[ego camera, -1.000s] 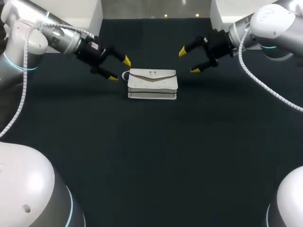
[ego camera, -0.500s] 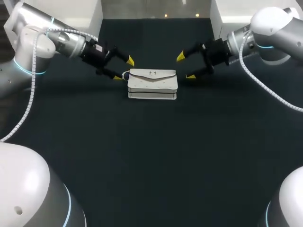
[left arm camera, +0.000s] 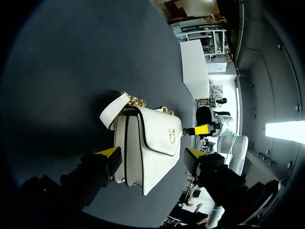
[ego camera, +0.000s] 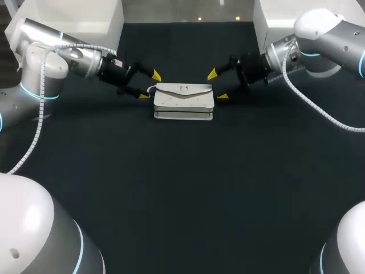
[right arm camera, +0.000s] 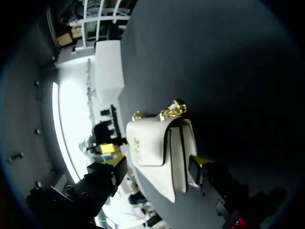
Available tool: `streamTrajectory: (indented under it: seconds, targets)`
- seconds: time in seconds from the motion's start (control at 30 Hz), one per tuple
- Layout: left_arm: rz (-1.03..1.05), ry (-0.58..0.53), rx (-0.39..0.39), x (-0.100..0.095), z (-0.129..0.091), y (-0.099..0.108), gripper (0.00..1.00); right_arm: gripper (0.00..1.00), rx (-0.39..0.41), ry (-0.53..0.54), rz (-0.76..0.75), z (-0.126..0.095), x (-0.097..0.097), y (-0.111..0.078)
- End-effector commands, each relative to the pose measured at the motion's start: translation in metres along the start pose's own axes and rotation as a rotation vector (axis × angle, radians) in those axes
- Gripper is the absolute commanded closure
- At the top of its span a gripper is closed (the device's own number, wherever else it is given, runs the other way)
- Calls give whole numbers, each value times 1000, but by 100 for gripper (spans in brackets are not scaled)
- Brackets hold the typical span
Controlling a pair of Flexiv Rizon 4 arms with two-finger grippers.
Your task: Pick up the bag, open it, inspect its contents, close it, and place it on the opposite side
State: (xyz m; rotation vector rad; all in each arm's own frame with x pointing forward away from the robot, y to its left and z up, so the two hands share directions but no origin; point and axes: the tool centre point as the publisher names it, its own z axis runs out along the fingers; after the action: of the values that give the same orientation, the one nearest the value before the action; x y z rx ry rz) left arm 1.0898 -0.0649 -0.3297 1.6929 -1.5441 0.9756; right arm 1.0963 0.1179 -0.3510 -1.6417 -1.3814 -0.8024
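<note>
Bag [ego camera: 183, 101] contents hidden under shut flap [ego camera: 197, 90]; chain [left arm camera: 138, 101] mostly behind it (head view); clasp [ego camera: 183, 88] detail too small.

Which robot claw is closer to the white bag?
Left, barely. The left gripper is open at the bag's left end, a tip almost on its strap; the right gripper is open at the right end, slightly apart.

Table [ego camera: 182, 194]: dark matte top (near-black, bluish tint), uniform colour, spans head view edge to edge.
</note>
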Motion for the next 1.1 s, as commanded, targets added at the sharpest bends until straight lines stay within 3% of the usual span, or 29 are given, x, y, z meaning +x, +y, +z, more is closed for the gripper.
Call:
streamTrajectory:
  seconds: [0.03, 0.1, 0.33, 0.67, 0.77, 0.93, 1.03, 1.1]
  targets:
    - [-14, 26, -9, -6, 7, -6, 11, 16, 103, 34, -2, 5, -4, 5]
    - [-18, 28, -9, -7, 8, -6, 11, 16, 107, 47, -3, 6, -4, 5]
    - [-50, 59, -18, -6, 10, -6, 28, 23, 120, 67, 3, 11, -3, 4]
    - [-54, 82, -35, -1, 17, -5, 42, 29, 132, 86, 7, 15, 2, 5]
    - [-54, 79, -34, -4, 22, -7, 41, 31, 132, 90, 15, 17, 2, 6]
    - [-59, 73, -38, -7, 25, -9, 51, 38, 131, 88, 28, 20, 1, 8]
    - [-66, 69, -35, -9, 26, -11, 59, 50, 134, 91, 30, 22, 0, 8]
    - [-69, 66, -34, -11, 26, -11, 64, 53, 138, 92, 29, 23, 1, 7]
